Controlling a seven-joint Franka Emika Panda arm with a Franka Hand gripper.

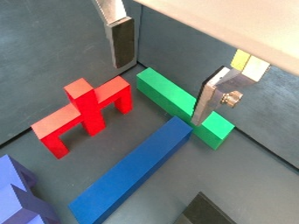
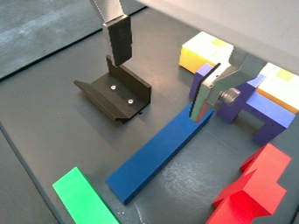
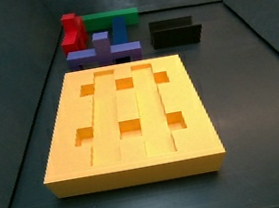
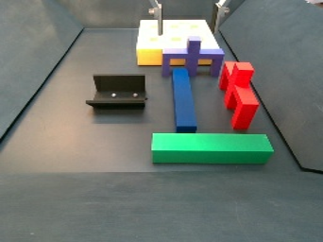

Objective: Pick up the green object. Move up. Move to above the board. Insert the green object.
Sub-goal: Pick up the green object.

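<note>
The green object [image 4: 211, 147] is a long bar lying flat on the floor, near the red block and the end of the blue bar. It also shows in a wrist view [image 1: 176, 101], in a wrist view [image 2: 84, 197] and in a side view [image 3: 111, 19]. The board [image 3: 98, 123] is a big yellow-orange slab with six square holes, and a side view [image 4: 158, 40] shows it beyond the pieces. My gripper [image 1: 163, 92] is open and empty, well above the floor. The green bar shows between its fingers [image 1: 121, 39]. The gripper also shows in a wrist view [image 2: 162, 87] and, by its fingertips only, in a side view [image 4: 190, 8].
A red block [image 4: 237, 93], a long blue bar [image 4: 184, 99] and a purple block [image 4: 194, 59] lie between the green bar and the board. The fixture [image 4: 117, 91] stands beside the blue bar. Dark walls ring the floor.
</note>
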